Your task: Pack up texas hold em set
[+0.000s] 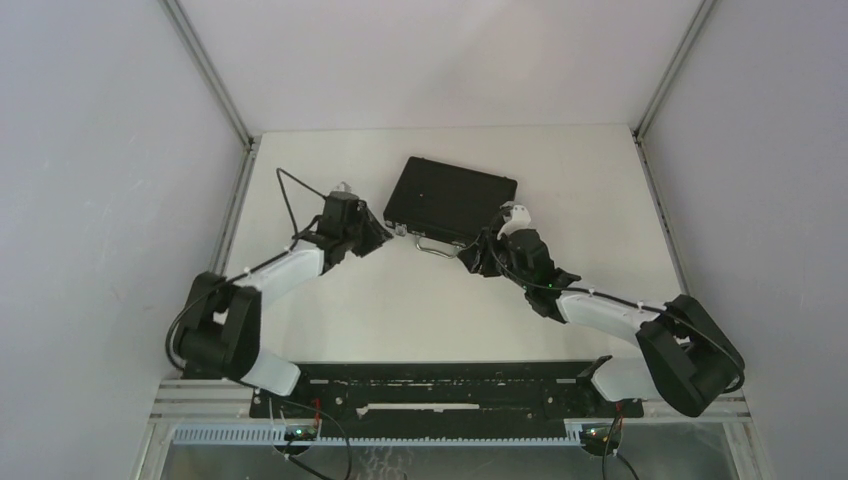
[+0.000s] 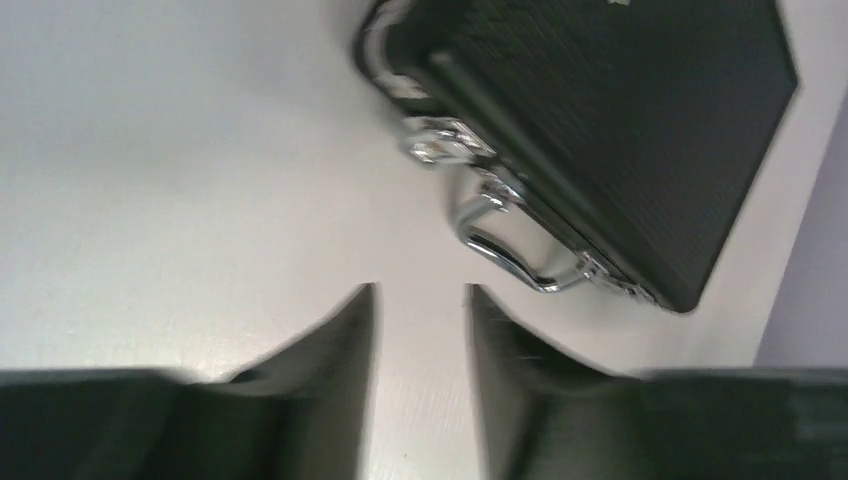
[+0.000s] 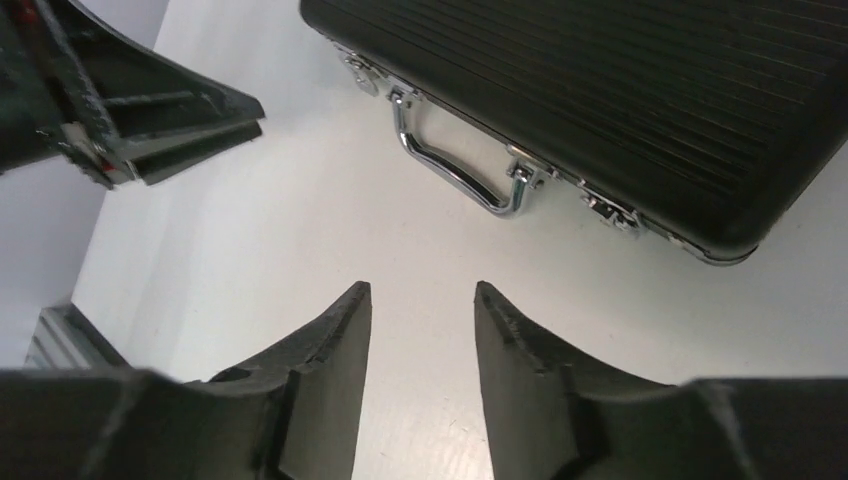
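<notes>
Hovering at the left, the left gripper point(image 1: 386, 232) has its fingers parted with only bare table point(image 1: 400, 310) between them, near the front left corner of the closed black briefcase point(image 1: 450, 198). The case lies flat toward the back, silver handle point(image 1: 432, 244) facing the arms. Right of the handle, the right gripper point(image 1: 472, 256) is likewise parted, holding nothing.

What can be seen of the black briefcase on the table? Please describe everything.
The black briefcase is shut and lies flat on the white table, toward its far side, turned at an angle. Its lid looks ribbed and hard. A shiny silver handle and two silver latches sit on the edge facing the arms. Only the table touches it.
</notes>
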{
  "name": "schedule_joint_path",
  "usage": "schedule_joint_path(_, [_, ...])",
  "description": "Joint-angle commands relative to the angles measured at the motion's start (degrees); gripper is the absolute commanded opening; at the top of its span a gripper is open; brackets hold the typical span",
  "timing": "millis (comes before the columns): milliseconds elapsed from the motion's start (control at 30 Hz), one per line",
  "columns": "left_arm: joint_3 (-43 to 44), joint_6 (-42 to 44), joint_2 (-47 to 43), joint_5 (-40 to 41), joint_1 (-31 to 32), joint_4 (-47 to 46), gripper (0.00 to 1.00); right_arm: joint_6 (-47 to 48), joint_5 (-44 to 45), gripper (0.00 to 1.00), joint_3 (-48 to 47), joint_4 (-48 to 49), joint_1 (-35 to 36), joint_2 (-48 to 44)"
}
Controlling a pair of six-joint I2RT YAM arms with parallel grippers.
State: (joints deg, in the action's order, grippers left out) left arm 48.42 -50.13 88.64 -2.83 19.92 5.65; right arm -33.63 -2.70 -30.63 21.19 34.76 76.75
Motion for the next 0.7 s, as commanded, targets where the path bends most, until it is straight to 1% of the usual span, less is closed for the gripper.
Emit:
schedule_joint_path(0, [-2.61,5.49,-9.97,6.35,3.17,-1.31,0.54,6.61,6.60,0.60,0.38,-0.43,2.76,-4.28])
schedule_joint_path(33, [-3.31,5.94,-11.76,7.66,3.87,-1.00,0.63,6.59,6.92,0.63,0.35,-0.81,2.96,-4.69])
schedule_joint_path(67, [-3.95,6.49,-13.32,9.11,4.42,-0.81,0.71,6.35,7.26,0.65,0.21,-1.14,3.13,-4.69])
schedule_joint_path(100, [-4.50,6.98,-15.03,10.90,5.03,-0.43,0.78,6.20,7.27,0.65,0.18,-1.23,3.43,-4.61])
schedule_joint_path(133, [-5.16,7.34,-16.55,12.99,5.65,0.00,0.80,6.07,7.83,0.64,0.13,-1.00,4.03,-4.37])
schedule_joint_path(167, [-5.95,7.71,-18.40,14.91,6.26,0.13,0.81,6.05,8.79,0.62,0.00,-0.91,4.78,-3.92])
schedule_joint_path(233, [-8.00,8.11,-22.25,18.84,7.38,0.11,0.81,6.07,10.23,0.45,-1.35,-1.55,6.09,-1.93])
schedule_joint_path(300, [-10.43,8.49,-26.58,22.17,7.43,-0.41,0.81,5.84,12.18,0.18,-3.98,-2.88,7.37,1.55])
schedule_joint_path(333, [-11.74,8.78,-28.48,23.32,8.95,-0.68,0.81,6.24,13.06,0.07,-5.57,-3.23,8.05,3.56])
schedule_joint_path(367, [-12.69,9.14,-30.26,23.99,9.14,-0.76,0.81,6.70,14.39,0.00,-7.36,-3.85,8.70,5.87])
schedule_joint_path(500, [-15.20,10.73,-35.98,25.91,9.17,0.47,0.81,7.37,18.03,0.00,-15.83,-6.79,10.13,14.11])
schedule_joint_path(600, [-16.44,10.99,-37.82,26.24,9.17,1.32,0.81,7.63,20.64,0.00,-20.33,-7.71,10.15,18.83])
schedule_joint_path(667, [-17.21,10.96,-38.26,26.04,9.17,1.45,0.80,7.48,23.26,0.00,-24.50,-11.67,10.15,22.06])
